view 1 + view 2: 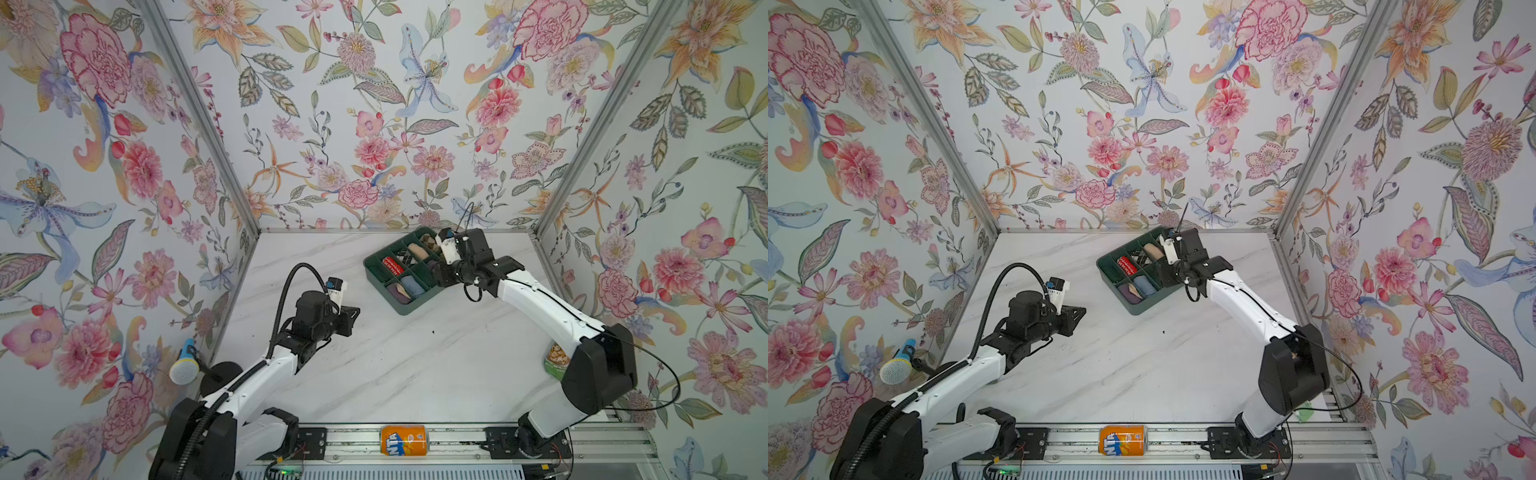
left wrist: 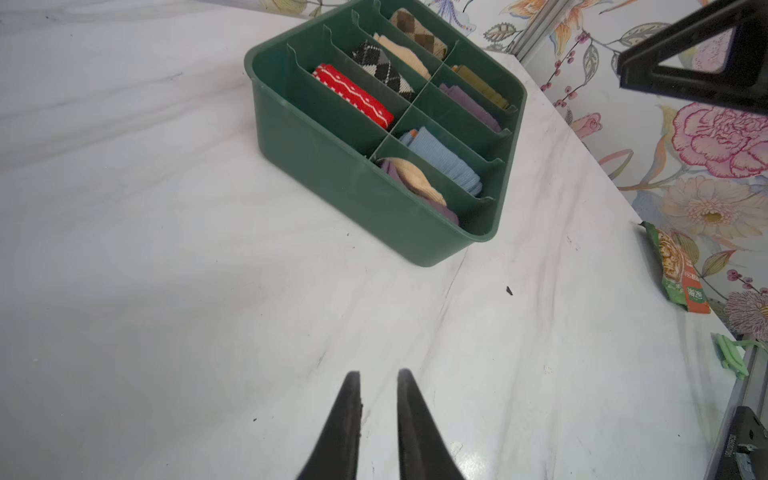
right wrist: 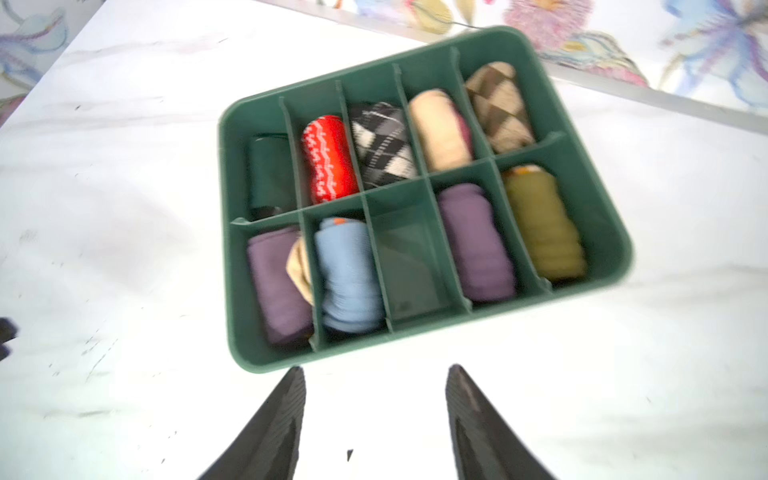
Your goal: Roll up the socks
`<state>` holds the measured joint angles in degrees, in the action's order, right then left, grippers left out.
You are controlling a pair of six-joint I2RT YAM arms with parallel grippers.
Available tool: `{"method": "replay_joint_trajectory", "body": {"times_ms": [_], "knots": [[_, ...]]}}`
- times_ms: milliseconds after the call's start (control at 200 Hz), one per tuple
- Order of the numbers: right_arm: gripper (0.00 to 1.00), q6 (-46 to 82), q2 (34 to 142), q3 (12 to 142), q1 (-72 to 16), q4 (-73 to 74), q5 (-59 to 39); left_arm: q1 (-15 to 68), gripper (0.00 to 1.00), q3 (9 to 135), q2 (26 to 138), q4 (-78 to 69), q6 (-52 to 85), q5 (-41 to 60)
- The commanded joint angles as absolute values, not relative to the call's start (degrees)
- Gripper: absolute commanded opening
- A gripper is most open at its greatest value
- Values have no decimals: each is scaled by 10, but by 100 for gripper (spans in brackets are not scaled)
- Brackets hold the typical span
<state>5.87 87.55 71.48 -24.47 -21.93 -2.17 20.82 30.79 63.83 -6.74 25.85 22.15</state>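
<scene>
In both top views the left claw (image 1: 353, 316) is hovering over the counter (image 1: 395, 365), well apart from the green tray (image 1: 405, 309), while the right claw (image 1: 437, 274) is hanging at the tray's right side. In the left wrist view the left claw's jaws are standing narrowly parted, gripping nothing. In the right wrist view (blurred) the right claw (image 3: 374, 370) is gaping, released, and the socks (image 3: 349, 274) are lying rolled in a tray compartment, beside the purple-and-beige roll (image 3: 278, 286).

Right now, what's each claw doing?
Left claw: barely open, holding nothing.
Right claw: open, holding nothing.
</scene>
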Motion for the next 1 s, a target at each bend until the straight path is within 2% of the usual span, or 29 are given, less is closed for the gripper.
{"method": "replay_joint_trajectory", "body": {"times_ms": [0,175,310,445,701,746,996], "knots": [[58,95,810,619,-197,-97,14,200,20,287,606,-106,245,191],[61,74,690,450,-131,12,86,199,23,259,557,-142,246,167],[71,55,605,311,-76,168,151,199,28,248,540,-158,245,168],[73,60,568,211,-18,294,140,199,30,238,542,-180,248,189],[73,54,637,150,2,437,135,200,31,224,531,-216,257,171],[73,55,655,148,2,459,136,200,35,222,524,-216,257,166],[73,44,780,153,11,557,113,199,41,213,488,-217,241,111]]}}
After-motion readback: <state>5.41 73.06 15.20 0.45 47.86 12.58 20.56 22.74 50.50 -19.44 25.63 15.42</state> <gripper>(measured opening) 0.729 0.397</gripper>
